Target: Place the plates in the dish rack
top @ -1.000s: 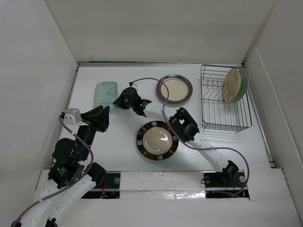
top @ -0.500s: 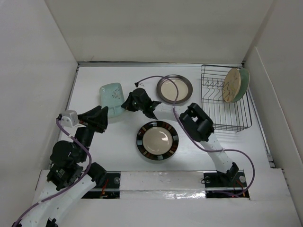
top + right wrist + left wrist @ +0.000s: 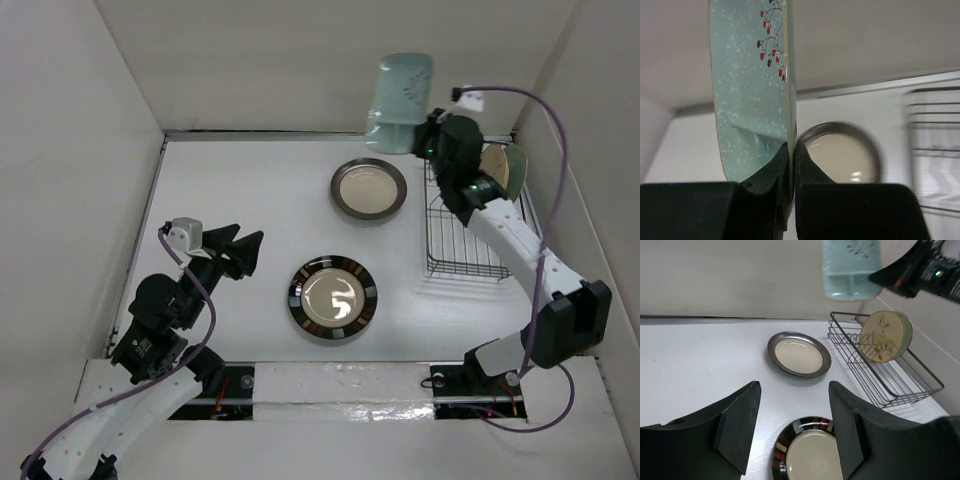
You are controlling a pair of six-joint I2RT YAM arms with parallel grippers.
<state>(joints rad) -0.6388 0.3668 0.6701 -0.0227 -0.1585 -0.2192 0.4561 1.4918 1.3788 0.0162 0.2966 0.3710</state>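
Two racked plates (image 3: 492,180) stand in dish rack (image 3: 475,240); right end effector (image 3: 428,140) clamps rectangular plate (image 3: 400,90) aloft; brown-rimmed plate (image 3: 369,188) and striped plate (image 3: 333,298) await on worktop (image 3: 250,180)

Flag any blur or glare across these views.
Top external: sharp, with light glare on the striped-rim plate. Left wrist: largely sharp. Right wrist: the held rectangular plate is crisp, but the brown-rimmed plate and dish rack behind are blurred.
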